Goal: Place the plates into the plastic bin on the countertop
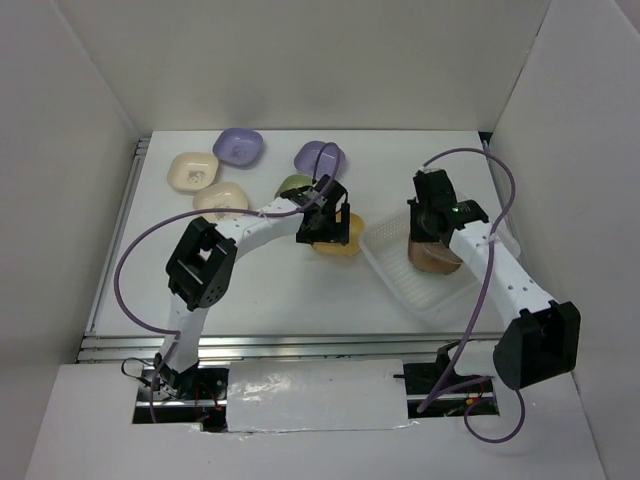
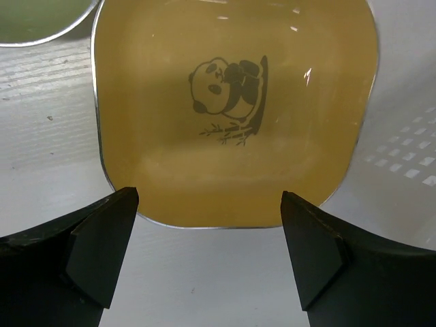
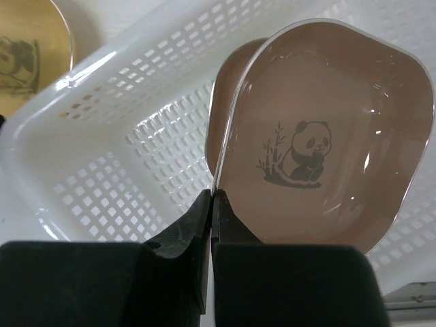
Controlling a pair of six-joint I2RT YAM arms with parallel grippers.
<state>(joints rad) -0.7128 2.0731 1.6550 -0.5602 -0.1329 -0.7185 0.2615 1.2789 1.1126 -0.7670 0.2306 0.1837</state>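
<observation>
A yellow plate with a panda mark lies flat on the countertop, just left of the plastic bin. My left gripper hangs over that plate's near edge, open, with nothing between its fingers; the top view shows the gripper covering part of the yellow plate. My right gripper is shut on the rim of a brown plate, held tilted over the white perforated bin. From above, the brown plate sits inside the bin's outline, under the right gripper.
More plates lie at the back left of the countertop: two purple, two cream and a green one, whose edge shows in the left wrist view. White walls enclose the table.
</observation>
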